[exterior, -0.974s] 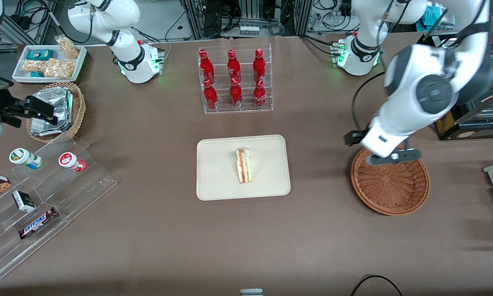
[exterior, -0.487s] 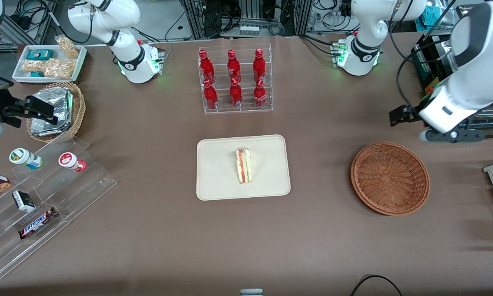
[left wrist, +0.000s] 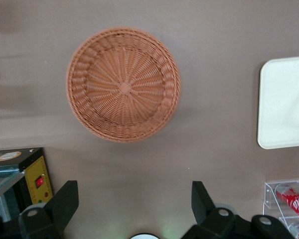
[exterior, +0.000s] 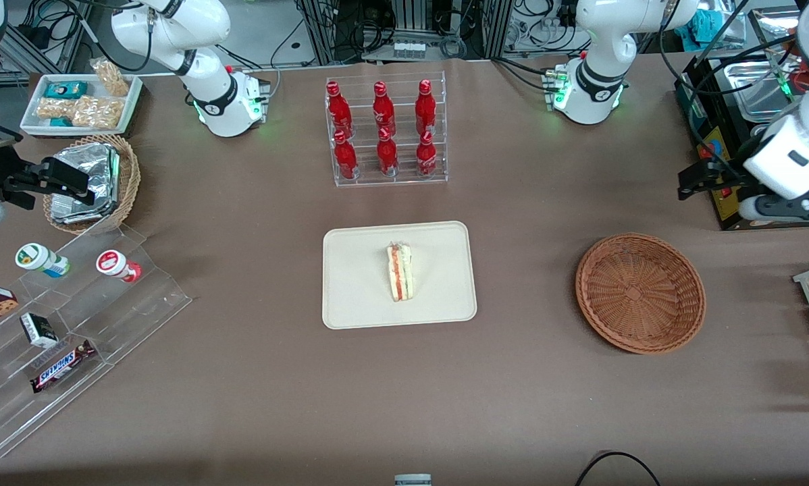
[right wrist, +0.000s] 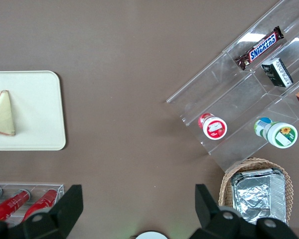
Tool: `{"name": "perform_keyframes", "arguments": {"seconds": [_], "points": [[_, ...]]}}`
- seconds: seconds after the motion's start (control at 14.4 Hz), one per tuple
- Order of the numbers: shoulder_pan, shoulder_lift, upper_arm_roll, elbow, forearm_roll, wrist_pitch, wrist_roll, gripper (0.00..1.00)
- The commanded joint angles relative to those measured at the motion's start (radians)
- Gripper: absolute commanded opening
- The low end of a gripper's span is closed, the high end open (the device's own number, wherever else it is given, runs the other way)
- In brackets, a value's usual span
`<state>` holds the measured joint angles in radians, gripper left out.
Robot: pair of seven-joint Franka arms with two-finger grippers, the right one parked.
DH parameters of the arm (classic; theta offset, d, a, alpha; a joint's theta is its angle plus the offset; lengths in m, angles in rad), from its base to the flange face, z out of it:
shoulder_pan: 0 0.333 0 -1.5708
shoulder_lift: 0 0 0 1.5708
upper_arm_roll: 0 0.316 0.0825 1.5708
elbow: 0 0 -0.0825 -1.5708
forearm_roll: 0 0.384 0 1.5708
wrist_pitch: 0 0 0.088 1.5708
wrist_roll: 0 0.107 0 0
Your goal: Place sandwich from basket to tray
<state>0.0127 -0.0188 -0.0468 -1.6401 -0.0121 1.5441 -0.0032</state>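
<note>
One sandwich (exterior: 399,272) lies on its side near the middle of the tray (exterior: 357,304), and the basket (exterior: 639,292) sits bare. We judge the wedge light, soft, slick in its wrap — best held across the bread faces. Our gripper (left wrist: 134,209), fingers spread and holding nothing, hangs above brown table (exterior: 526,391) toward the working arm's end.

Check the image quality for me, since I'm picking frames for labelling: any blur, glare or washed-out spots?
Front view: sharp and evenly lit, sandwich crisp on the tray, gripper raised near the table's edge. Left wrist view: basket slightly soft, tray overexposed to near white, open fingers dark. Right wrist view: glare on the acrylic shelf.
</note>
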Motion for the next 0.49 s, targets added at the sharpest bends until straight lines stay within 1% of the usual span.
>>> {"name": "perform_keyframes", "arguments": {"seconds": [0.0, 0.42], "points": [[0.01, -0.018, 0.037, 0.032, 0.009, -0.022, 0.017, 1.0], [0.01, -0.009, 0.047, 0.062, 0.009, -0.009, 0.015, 1.0]]}}
